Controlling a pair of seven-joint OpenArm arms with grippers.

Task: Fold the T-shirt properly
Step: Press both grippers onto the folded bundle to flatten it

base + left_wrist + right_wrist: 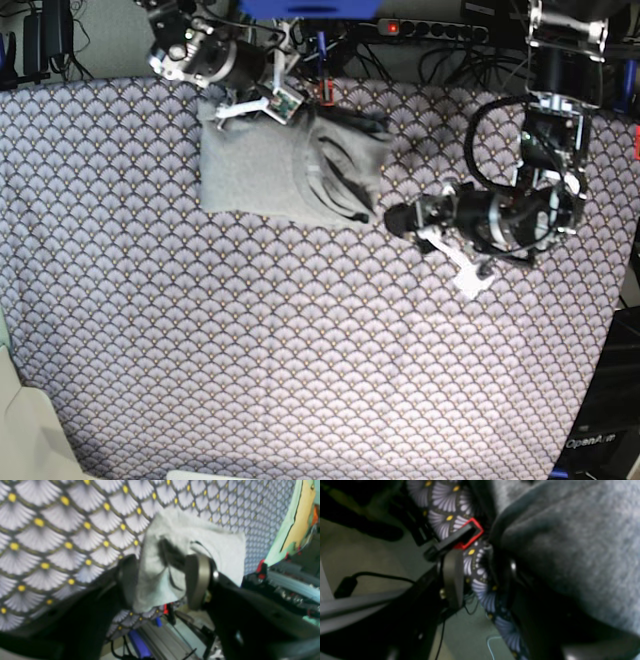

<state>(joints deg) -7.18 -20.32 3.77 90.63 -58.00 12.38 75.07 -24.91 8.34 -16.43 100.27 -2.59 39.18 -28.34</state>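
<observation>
Between the left claw's (pixel 160 580) two pads, the left wrist view shows the T-shirt (pixel 180 555) lying beyond them, not gripped. Right wrist view: grey knit at 2 o'clock of the right claw (pixel 482 580); grip unclear. From the base view, the shirt lies at 11 o'clock on the desk (pixel 300 350).

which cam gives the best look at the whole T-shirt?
Base: the T-shirt lies folded on the patterned cloth, outline mostly visible. Left wrist shows most of it, reaching well right of the left gripper's fingers. Right wrist shows just close, blurry grey fabric.
</observation>
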